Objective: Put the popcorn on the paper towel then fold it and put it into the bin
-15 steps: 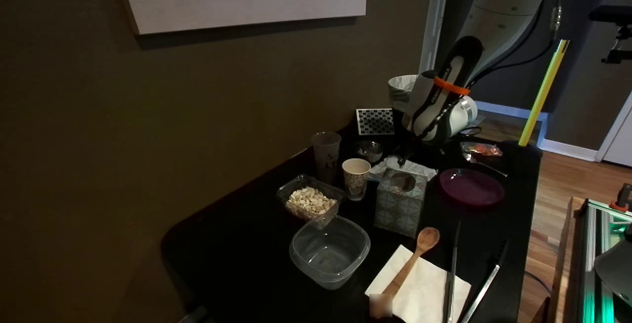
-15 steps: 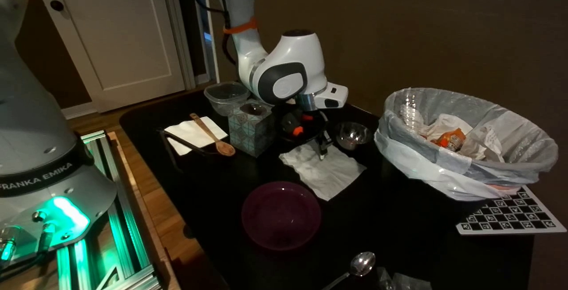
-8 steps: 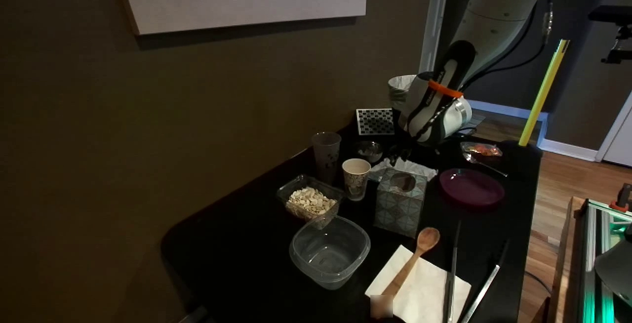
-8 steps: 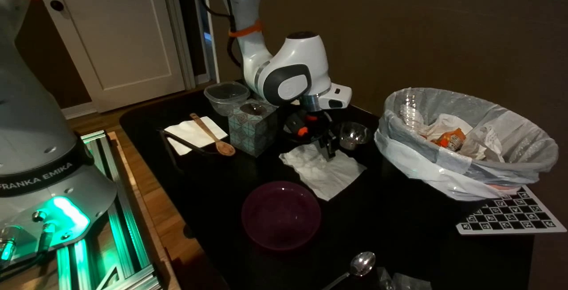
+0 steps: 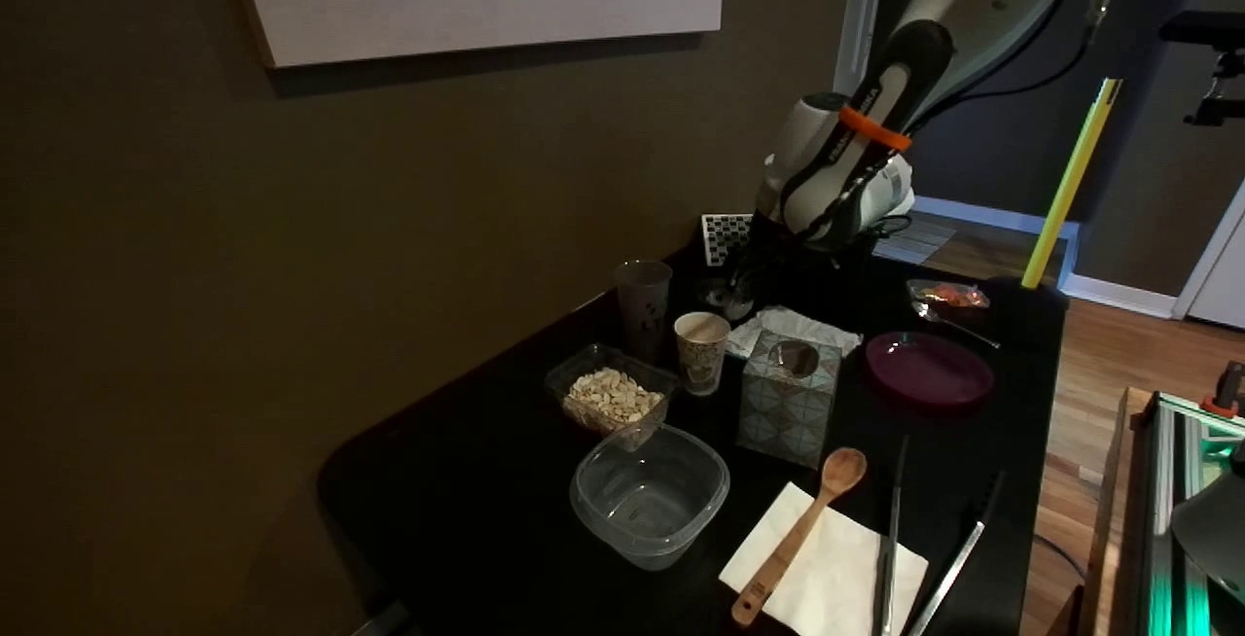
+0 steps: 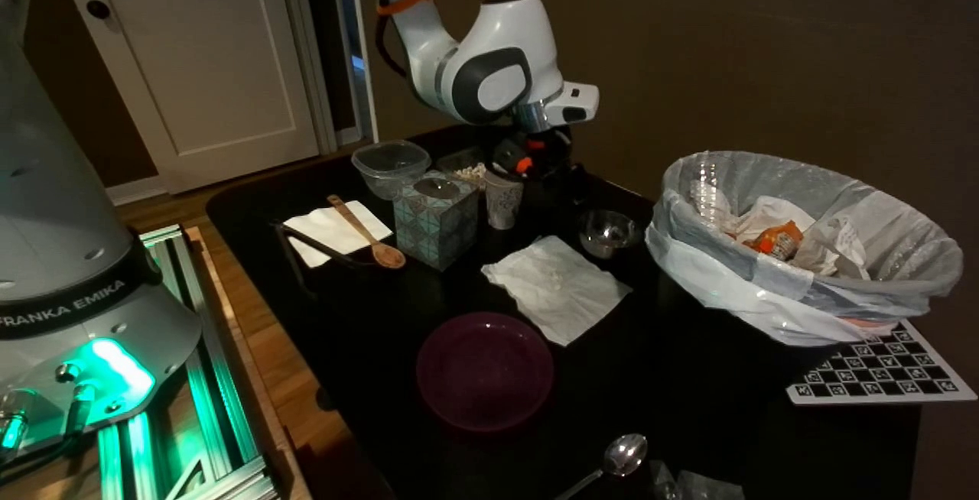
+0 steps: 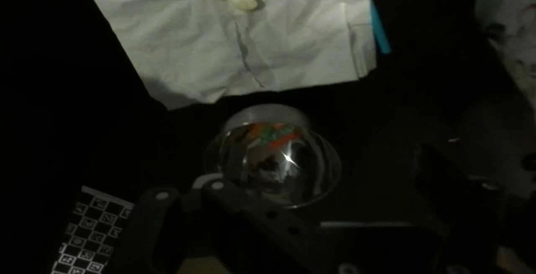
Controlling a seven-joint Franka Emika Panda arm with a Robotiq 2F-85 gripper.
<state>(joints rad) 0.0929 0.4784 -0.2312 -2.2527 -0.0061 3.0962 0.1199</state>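
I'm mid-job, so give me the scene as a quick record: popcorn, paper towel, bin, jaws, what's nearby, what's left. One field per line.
Popcorn: heap in a clear tub
Paper towel: wrinkled, spread out, not yet folded over; at least two popcorn bits on it
Bin: lined, holding crumpled paper and an orange wrapper
Jaws: apart, raised, nothing seen between them
Nearby: clear bowl, paper cup, tissue box, purple plate
Left to do: probably fold the towel, then bin it
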